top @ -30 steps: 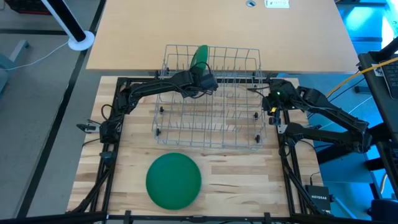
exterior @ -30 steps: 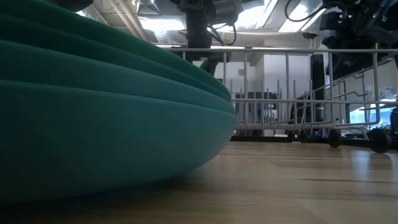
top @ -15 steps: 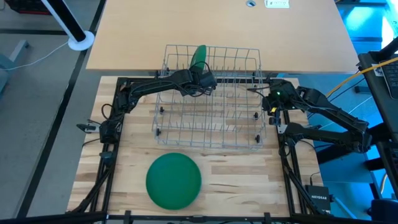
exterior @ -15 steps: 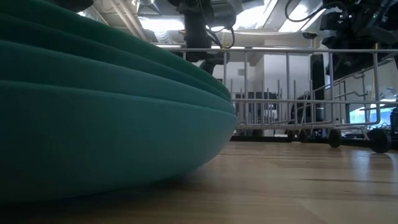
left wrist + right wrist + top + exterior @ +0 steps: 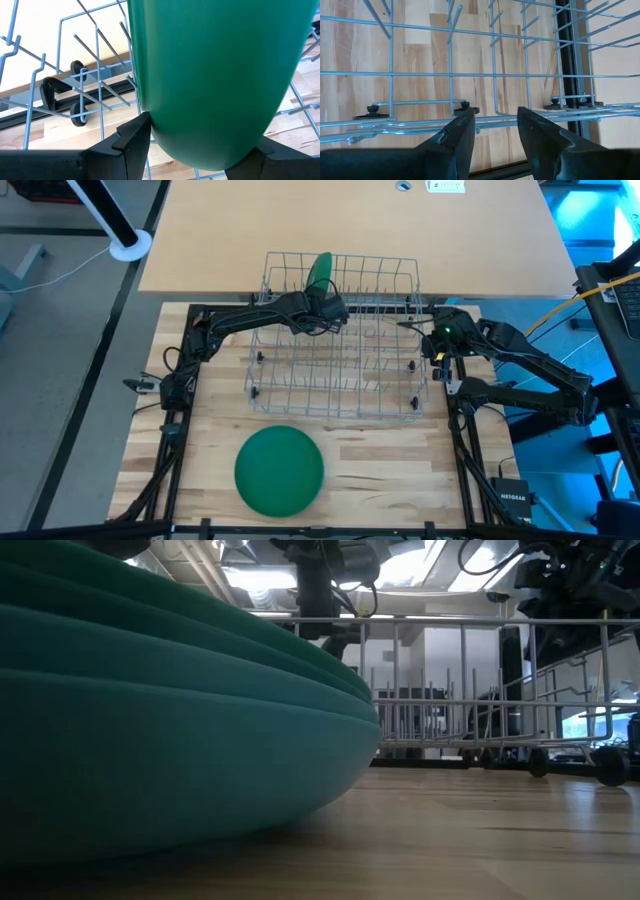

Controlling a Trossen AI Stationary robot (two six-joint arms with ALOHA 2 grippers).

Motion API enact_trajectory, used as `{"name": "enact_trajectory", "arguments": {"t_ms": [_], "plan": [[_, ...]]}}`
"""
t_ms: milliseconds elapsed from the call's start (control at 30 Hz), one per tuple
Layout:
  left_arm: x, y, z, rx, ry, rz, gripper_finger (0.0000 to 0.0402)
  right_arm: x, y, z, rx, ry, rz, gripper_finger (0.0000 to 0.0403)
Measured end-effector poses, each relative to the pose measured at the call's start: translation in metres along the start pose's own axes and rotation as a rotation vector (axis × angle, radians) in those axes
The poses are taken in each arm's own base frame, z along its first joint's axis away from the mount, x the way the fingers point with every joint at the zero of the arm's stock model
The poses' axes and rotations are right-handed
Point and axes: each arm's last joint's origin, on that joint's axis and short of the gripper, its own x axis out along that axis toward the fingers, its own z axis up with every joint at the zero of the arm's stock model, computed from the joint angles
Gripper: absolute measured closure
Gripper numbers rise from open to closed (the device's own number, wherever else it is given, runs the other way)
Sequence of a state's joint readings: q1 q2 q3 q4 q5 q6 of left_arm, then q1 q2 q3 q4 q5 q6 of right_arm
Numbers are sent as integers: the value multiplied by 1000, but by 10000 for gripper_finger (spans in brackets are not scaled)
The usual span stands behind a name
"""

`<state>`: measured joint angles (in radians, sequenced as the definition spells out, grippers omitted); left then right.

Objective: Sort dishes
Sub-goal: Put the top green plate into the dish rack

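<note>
Wooden table (image 5: 380,460): stack of plates (image 5: 279,470) lay at front. Left gripper (image 5: 327,308) pinched one plate (image 5: 320,270) on edge, upright in wire rack's (image 5: 340,370) far-left slots. Right gripper (image 5: 432,332), fingers slightly parted, empty, waited beside rack's right side.

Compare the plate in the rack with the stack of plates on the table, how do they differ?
The racked plate stands on edge between the wires at the rack's far end; the stack lies flat on the table, in front of the rack. The racked plate is one dish, held between the left gripper's fingers; the stack is several plates, with no gripper touching it. The right gripper waits at the rack's right side. All are the same plain green.
</note>
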<state>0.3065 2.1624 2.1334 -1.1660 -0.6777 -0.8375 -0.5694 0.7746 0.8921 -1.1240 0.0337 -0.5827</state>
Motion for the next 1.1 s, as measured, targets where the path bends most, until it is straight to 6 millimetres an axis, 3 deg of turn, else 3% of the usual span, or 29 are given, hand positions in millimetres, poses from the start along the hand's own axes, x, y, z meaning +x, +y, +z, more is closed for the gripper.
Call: {"name": "enact_trajectory", "arguments": {"t_ms": [1100], "plan": [[0,-2,2,13,-27,-5,205,0,0,0,1,0,0,249]]}}
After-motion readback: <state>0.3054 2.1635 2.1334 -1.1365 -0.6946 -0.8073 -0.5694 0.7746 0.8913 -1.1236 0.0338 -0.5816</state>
